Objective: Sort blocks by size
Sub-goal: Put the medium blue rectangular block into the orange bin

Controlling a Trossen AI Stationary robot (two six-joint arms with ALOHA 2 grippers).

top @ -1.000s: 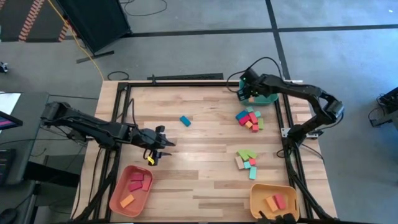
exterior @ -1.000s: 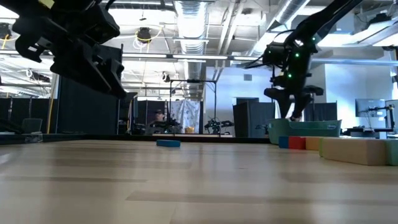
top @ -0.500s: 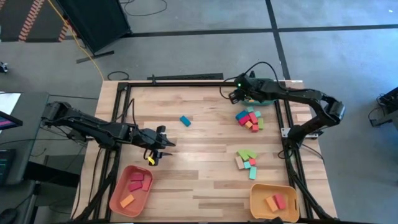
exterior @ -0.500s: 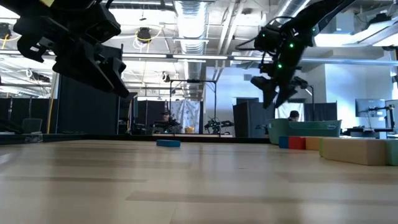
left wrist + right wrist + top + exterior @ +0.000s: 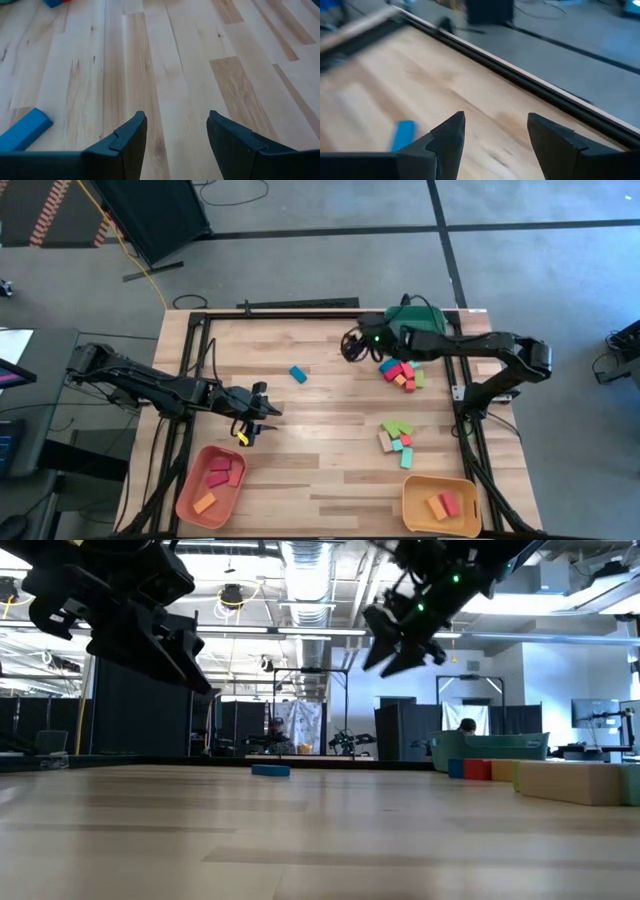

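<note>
Blocks lie in several spots around the right gripper [image 5: 349, 346], which hangs above the far middle of the table with its two fingers apart and nothing between them. Just beside it, on the side toward its own arm, sits the upper pile [image 5: 401, 372] of red, pink, orange, green and teal pieces, close to the gripper but not touched by it. On the other side, a little farther off, a single blue block [image 5: 298, 374] lies alone on the wood; the right wrist view shows it ahead of the open fingers [image 5: 449, 132], on the bare boards. Farther toward the near edge lies the lower pile [image 5: 396, 439], well apart from the gripper. Behind the arm, at the far right corner, part of a green tray [image 5: 408, 320] shows.

The left gripper [image 5: 262, 413] waits over the left-middle of the table, fingers apart and holding nothing. The blue block lies ahead of it and off to one side. Near it, at the front left corner, a salmon tray [image 5: 188, 498] holds red, pink and orange blocks. The yellow tray [image 5: 412, 500], at the front right, holds a few more.
</note>
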